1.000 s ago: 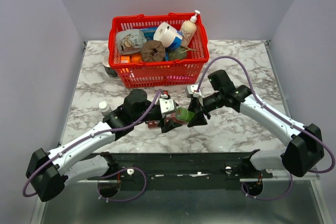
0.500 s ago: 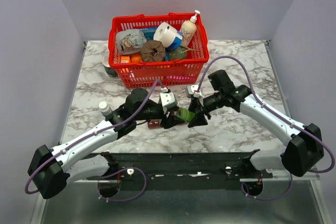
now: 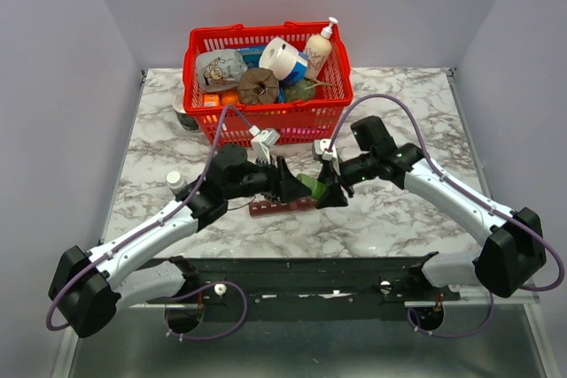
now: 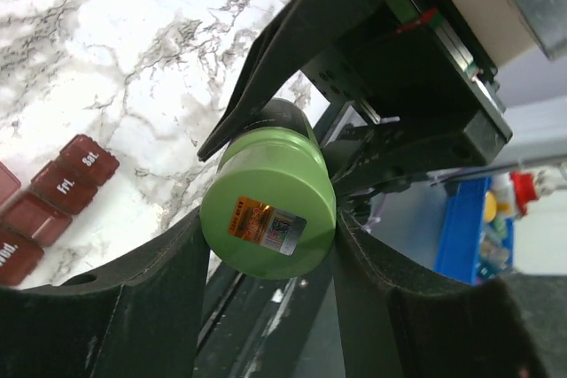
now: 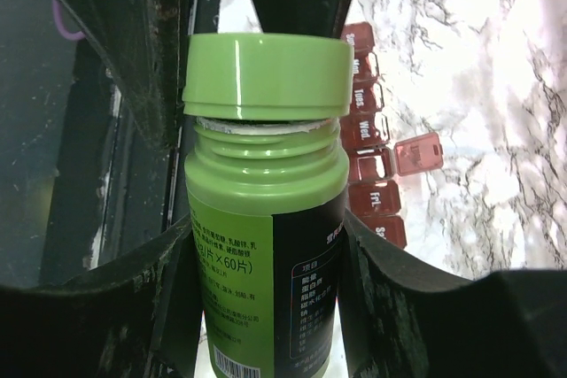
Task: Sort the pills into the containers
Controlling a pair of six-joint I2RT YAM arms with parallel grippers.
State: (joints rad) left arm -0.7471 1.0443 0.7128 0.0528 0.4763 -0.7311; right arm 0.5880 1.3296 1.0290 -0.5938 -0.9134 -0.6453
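Near edge: a black mounting rail [image 3: 310, 276] carried both arm bases along the front of the white-and-grey marbled surface [image 3: 399, 219].
Left side: a small white-capped bottle [image 3: 175, 181] stood just beside the left arm's forearm, close enough to crowd it.
Left pincer [image 4: 270, 241]: pinched on the round light green plastic cap [image 4: 266, 196], one finger on each side of its rim.
Right pincer [image 5: 266, 250]: clamped on the body of the green cylindrical plastic bottle [image 5: 257, 188], which lay roughly level above the surface between the two arms.
Cap and bottle: the cap sat loose on the neck, with the threads showing below it.
Containers: the long narrow dark red plastic pill organizer [image 3: 282, 208] lay flat on the surface directly beneath the two pincers, partly hidden by them. One translucent red lid [image 5: 416, 153] stood open, and the others in view were shut.
Open room: bare marble stretched to the right of the organizer and along the front; the left held less.
In the way, farther back: a big red mesh shopping basket [image 3: 266, 126] stood near, behind the pincers, filled with goods, among them a white roll [image 3: 282, 57] and a pump bottle [image 3: 321, 46].
Behind the basket's left corner: a dark round container [image 3: 184, 117], mostly hidden.
Overhead: purple cables [image 3: 381, 99] arched above both arms.
Far edges: plain pale grey walls [image 3: 53, 86] closed in the surface at the left, right and back.
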